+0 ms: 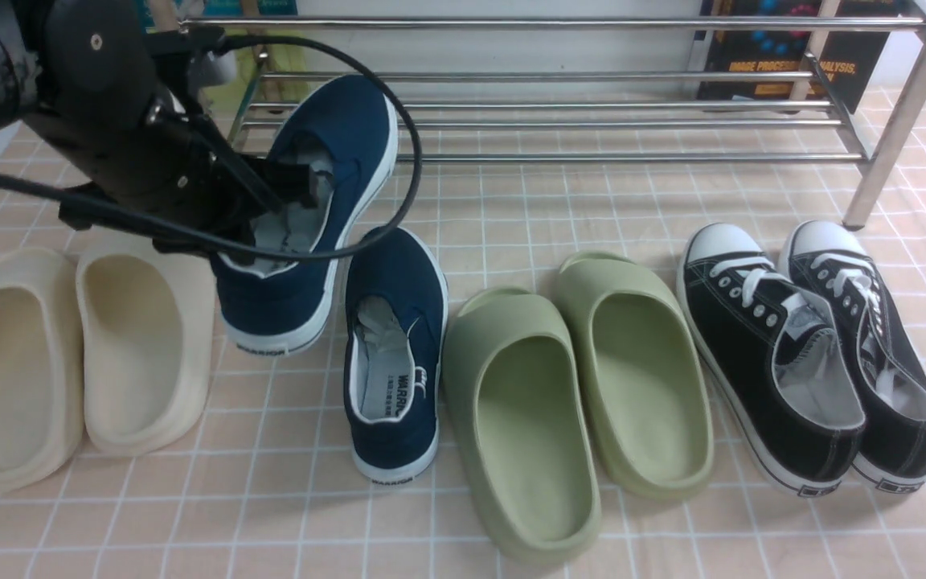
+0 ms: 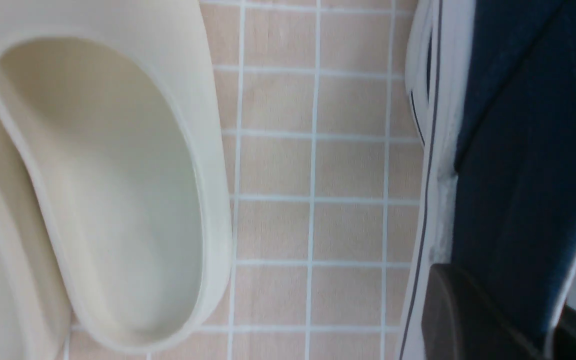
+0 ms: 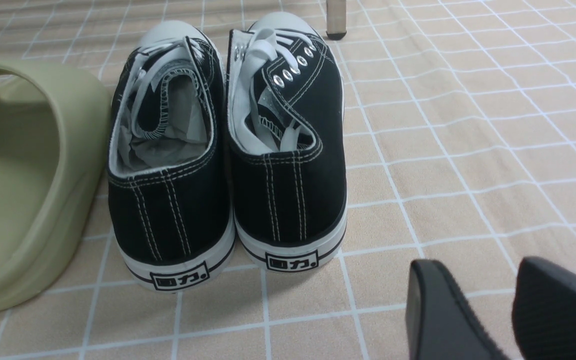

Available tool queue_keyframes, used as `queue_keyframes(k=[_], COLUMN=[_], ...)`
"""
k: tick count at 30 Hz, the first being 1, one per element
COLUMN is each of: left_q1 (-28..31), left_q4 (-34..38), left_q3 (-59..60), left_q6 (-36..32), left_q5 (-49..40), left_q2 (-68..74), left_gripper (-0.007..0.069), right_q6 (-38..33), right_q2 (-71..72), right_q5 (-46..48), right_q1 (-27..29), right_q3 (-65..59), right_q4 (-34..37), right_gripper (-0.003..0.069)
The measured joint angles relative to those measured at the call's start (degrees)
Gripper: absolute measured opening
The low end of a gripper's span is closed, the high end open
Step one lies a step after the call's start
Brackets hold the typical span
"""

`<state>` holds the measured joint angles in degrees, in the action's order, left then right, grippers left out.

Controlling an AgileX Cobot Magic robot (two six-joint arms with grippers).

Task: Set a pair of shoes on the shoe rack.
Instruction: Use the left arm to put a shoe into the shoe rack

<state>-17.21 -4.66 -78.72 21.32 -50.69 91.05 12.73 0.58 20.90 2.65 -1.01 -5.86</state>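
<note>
My left gripper [image 1: 286, 189] is shut on one navy slip-on shoe [image 1: 334, 153], gripping its side wall. The shoe is lifted off the floor and tilted, toe towards the shoe rack [image 1: 592, 76] at the back and heel down. In the left wrist view this shoe [image 2: 518, 150] fills one side; one finger [image 2: 458, 310] is outside its wall and the other is inside. The second navy shoe [image 1: 395, 354] lies on the tiled floor just to the right. My right gripper [image 3: 475, 267] shows only in the right wrist view, open and empty above the floor.
Cream slides [image 1: 77, 354] lie at the left, one also in the left wrist view [image 2: 103, 175]. Olive slides [image 1: 575, 402] lie in the middle and black lace-up sneakers [image 1: 817, 354] at the right, near the rack's leg [image 1: 897, 121]. Books [image 1: 784, 56] stand behind the rack.
</note>
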Motion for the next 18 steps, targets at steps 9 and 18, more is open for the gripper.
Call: queue_keyframes(k=[9,18], left_q1=[3.0,3.0], left_q4=[0.1,-0.1], left_q3=[-9.1,-19.7], left_q6=[-1.0,-0.5], left_q5=[4.6,13.7], left_q2=[12.4,23.3], left_gripper=[0.0036,0.0048], right_q6=[0.0,0.0], right_q2=[0.0,0.0], right_q5=[0.0,0.0], right_q1=[0.0,0.0], right_q3=[0.0,0.0], right_q4=[0.0,0.0], right_gripper=[0.0239,0.0239])
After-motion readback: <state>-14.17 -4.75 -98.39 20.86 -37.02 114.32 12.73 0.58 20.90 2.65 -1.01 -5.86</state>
